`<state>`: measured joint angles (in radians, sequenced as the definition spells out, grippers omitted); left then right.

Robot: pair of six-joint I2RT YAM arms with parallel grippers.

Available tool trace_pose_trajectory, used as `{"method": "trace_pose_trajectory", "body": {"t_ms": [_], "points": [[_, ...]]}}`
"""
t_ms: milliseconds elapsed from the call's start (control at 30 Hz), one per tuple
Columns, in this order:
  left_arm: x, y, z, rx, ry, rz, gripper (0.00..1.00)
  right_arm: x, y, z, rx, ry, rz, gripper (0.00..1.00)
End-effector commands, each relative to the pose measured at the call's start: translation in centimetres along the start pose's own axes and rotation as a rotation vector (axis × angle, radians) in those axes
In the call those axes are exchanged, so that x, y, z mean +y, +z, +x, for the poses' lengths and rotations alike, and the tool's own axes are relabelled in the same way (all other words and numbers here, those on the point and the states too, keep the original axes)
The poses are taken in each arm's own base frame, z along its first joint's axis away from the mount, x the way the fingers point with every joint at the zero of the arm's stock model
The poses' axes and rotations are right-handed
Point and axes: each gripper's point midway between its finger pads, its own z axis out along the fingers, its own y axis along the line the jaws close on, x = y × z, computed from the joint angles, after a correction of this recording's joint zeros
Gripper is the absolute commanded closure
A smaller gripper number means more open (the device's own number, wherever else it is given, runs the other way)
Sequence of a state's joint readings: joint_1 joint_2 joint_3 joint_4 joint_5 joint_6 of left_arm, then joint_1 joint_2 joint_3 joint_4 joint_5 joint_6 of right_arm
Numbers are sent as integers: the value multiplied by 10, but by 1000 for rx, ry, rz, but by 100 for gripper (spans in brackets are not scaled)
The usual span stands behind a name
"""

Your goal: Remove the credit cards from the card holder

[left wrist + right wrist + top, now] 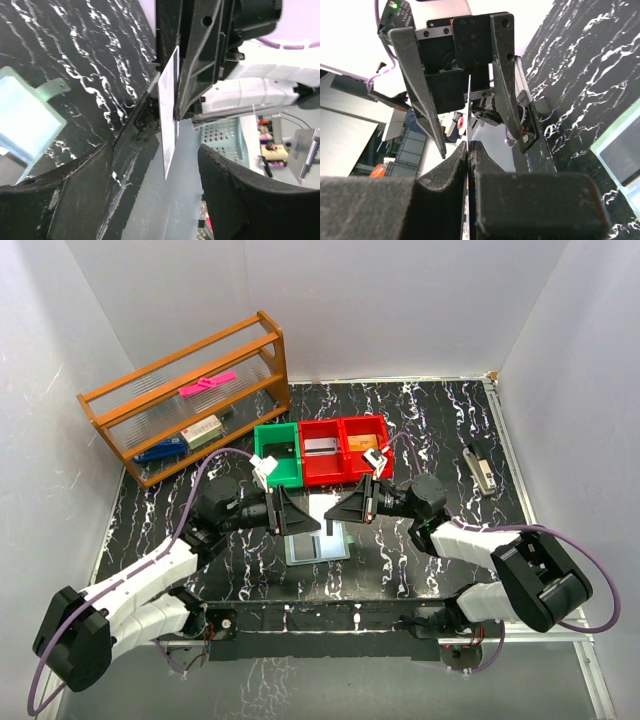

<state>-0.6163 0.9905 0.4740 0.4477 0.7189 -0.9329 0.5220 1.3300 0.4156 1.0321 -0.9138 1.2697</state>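
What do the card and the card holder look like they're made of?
Card: probably stiff plastic, white with a smooth, faintly glossy face; it looks perfectly flat and very thin. Card holder: seems to be soft vinyl or a similar plastic, pale blue-grey and matte inside, with greenish, slightly translucent edging and tab. Neither material is certain from the look alone.

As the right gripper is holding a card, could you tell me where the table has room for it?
Bare marble lies between the red bins and the small grey object at back right, and between the shelf and the left arm. It is crowded around the card holder, where the arms meet.
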Motion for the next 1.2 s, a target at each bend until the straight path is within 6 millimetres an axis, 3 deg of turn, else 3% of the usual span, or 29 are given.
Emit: {"method": "trace_pose_trajectory", "body": {"t_ms": [0,100,200,467,667,900,1033,1167], "points": [[5,-10,-14,-50,65,-122,27,-4,2,-13,-54,-78,59,100],[21,-22,-24,-98,106,-276,10,-17,1,-21,-84,-94,169,100],[40,-42,-32,-124,156,-454,2,-27,-4,-35,-137,-138,292,100],[90,-103,-49,-77,235,-940,1,-30,-33,-91,-305,-399,612,100],[106,-125,-73,-106,171,-1001,2,-38,-37,-123,-279,-622,781,100],[116,-169,-103,-267,141,-1060,1,-59,-19,-140,-126,-931,963,100],[108,-165,-98,-276,197,-994,1,-67,-7,-147,-35,-1113,956,100],[122,-175,-82,-265,214,-1048,1,-75,-2,-165,-10,-1254,996,100]]}}
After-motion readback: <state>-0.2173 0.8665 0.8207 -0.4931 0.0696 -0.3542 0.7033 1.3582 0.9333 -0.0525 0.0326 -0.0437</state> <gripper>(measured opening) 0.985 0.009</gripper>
